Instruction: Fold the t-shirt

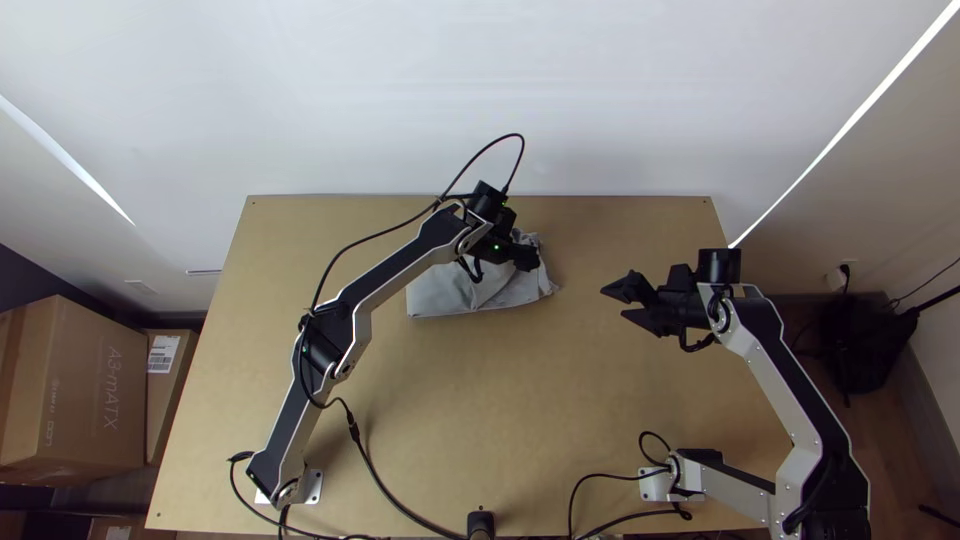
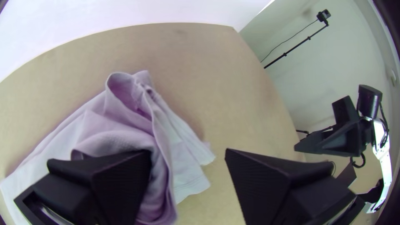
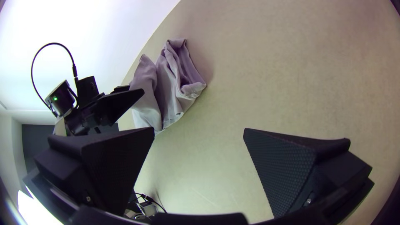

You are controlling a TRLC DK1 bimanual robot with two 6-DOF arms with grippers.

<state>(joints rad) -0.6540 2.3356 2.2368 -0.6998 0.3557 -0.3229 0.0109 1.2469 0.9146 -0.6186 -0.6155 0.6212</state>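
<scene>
Two arms are in play over the wooden table (image 1: 430, 400), folks, and we have the grey t-shirt (image 1: 440, 292) on its far half, a little left of the middle. We see it folded into a compact bundle: one end lies fairly smooth on the left, while the right end rises in rumpled, loose layers.

Right above that rumpled end we find the left gripper (image 1: 526, 258), and its wrist view shows the fingers spread wide. One finger (image 2: 121, 183) overlaps the cloth there, and a raised fold bulges into the gap beside it; whether they touch, we can't tell, but nothing is clamped.

Over to the right gripper (image 1: 613, 303)! We spot it well apart from the shirt, above the table's right side, its fingers wide open with nothing between them. Off the table's left edge, we also have a cardboard box (image 1: 70, 390).
</scene>
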